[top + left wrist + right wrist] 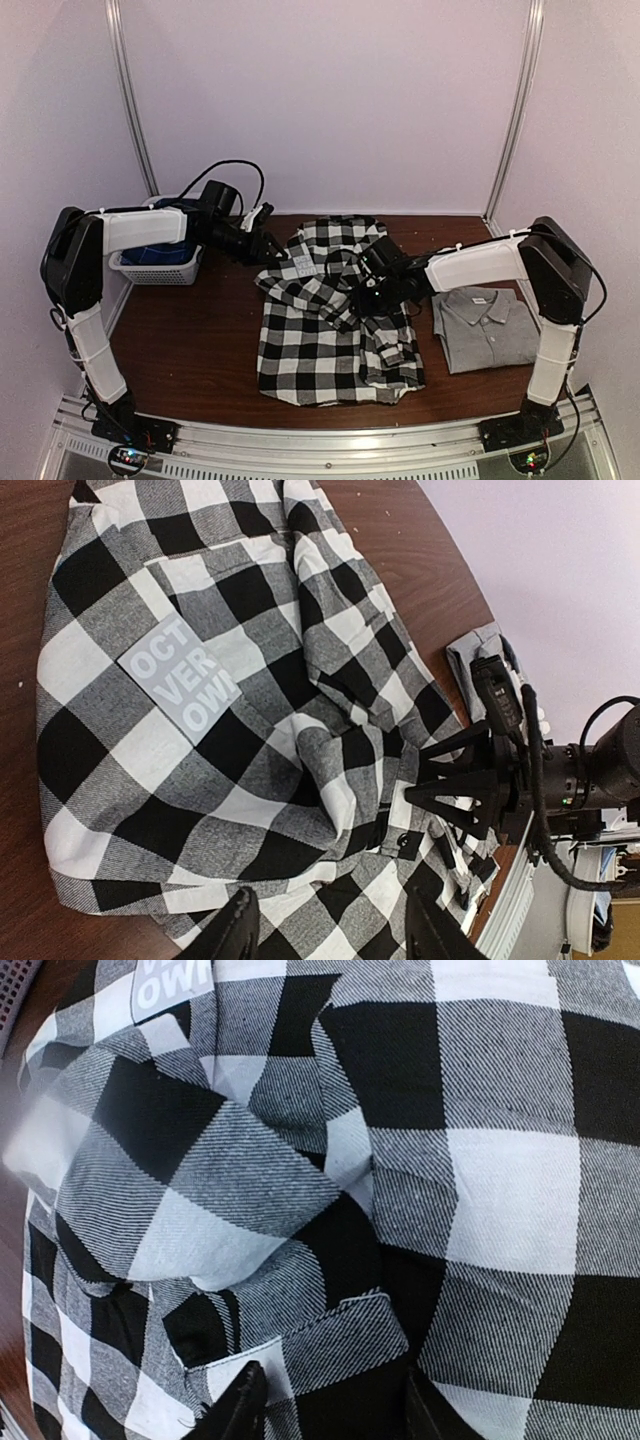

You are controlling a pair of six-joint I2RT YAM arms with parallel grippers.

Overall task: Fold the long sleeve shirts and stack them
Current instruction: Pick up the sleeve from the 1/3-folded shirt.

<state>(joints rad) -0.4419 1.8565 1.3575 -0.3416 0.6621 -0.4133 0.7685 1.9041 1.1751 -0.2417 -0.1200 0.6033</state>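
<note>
Checked shirt: the black-and-white checked shirt (335, 335) lies rumpled in the middle of the worktop (180, 340). Its lower part is spread fairly flat toward the near edge, and its upper part is bunched in loose folds.
Patch: a grey patch (180, 685) with white block letters shows on the bunched upper part, on the left arm's side.
Grey shirt: the grey shirt (487, 325) is folded into a neat block with its collar on top. It sits on the worktop just to the right of the checked shirt, beside the right arm.
Left fingers: the left fingers (240, 930) are spread apart and grasp nothing. They hang over the far left edge of the checked shirt, near the patch.
Right fingers: the right fingers (238, 1408) are parted, close over the crumpled folds at the shirt's upper right. Checked cloth fills the gap below them, but whether they touch it cannot be told.
Basket: a white basket (150, 272) with something blue in it stands at the far left of the worktop, behind the left arm.
</note>
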